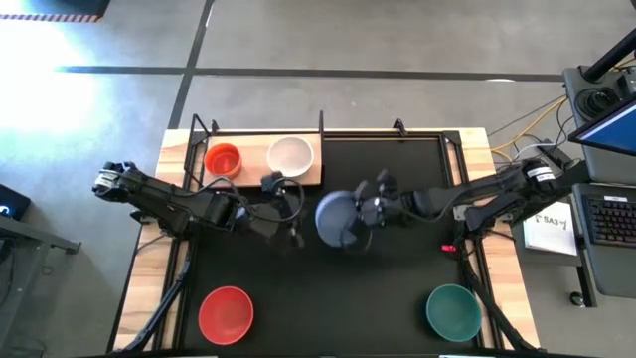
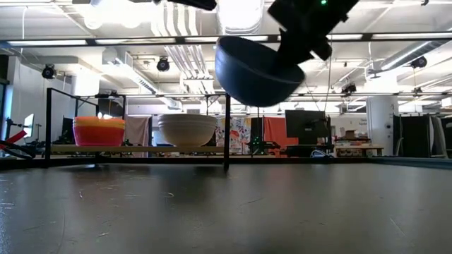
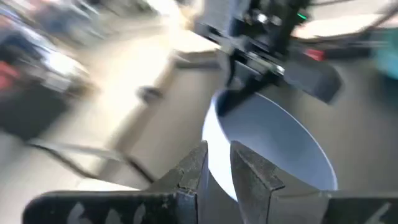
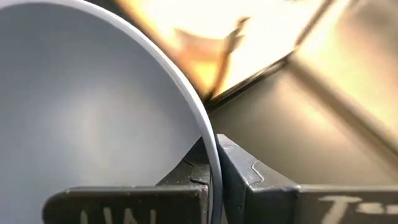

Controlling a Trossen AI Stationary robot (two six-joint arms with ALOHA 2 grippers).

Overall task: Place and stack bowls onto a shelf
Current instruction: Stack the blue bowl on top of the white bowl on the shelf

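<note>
1. Nearest, a red bowl (image 1: pixel 226 314) and a teal bowl (image 1: pixel 453 311) sit on the black mat (image 1: pixel 397 308), well in front of both grippers.
2. Midway, the right gripper (image 1: pixel 364 213) has its jaws clamped on the rim of a pale blue bowl (image 1: pixel 338 220), held tilted above the mat.
3. Just beside it, the left gripper (image 1: pixel 290 211) has its jaws slightly apart, holding nothing.
4. Farthest, beyond the jaws, the shelf (image 1: pixel 253 175) carries an orange-red bowl (image 1: pixel 224 159) and a white bowl (image 1: pixel 290 155).
</note>
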